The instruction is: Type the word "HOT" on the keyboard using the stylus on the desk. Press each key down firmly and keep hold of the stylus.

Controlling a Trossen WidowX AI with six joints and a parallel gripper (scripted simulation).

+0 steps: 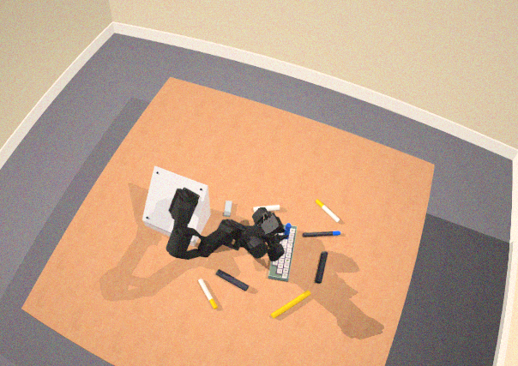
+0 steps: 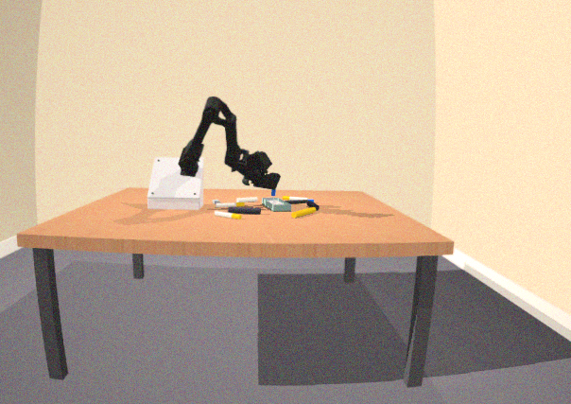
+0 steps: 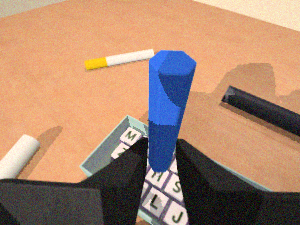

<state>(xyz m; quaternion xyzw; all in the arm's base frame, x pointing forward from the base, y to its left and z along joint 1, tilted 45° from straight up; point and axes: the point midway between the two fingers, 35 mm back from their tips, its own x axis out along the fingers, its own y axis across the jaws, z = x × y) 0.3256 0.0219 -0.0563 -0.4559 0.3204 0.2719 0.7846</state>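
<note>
The blue stylus (image 1: 287,227) (image 2: 273,192) (image 3: 170,94) stands nearly upright between the fingers of my gripper (image 1: 284,237) (image 2: 274,187) (image 3: 161,144), which is shut on it. The green-framed keyboard (image 1: 274,276) (image 2: 284,207) (image 3: 103,149) lies under the gripper, with white letter keys. In the wrist view the stylus's lower end is over the upper part of the H key (image 3: 158,176). Whether it touches or presses that key cannot be told. The S key (image 3: 175,186), L key (image 3: 154,201) and J key (image 3: 176,216) show nearby. The fingers hide other keys.
A white marker (image 1: 273,208) (image 3: 17,156) and a yellow-white marker (image 1: 328,211) (image 3: 130,57) lie near the keyboard. Beyond it are a blue-capped black marker (image 1: 319,234) and a black marker (image 1: 322,267) (image 3: 265,111). A yellow marker (image 1: 292,304) and a dark marker (image 1: 231,279) lie nearby.
</note>
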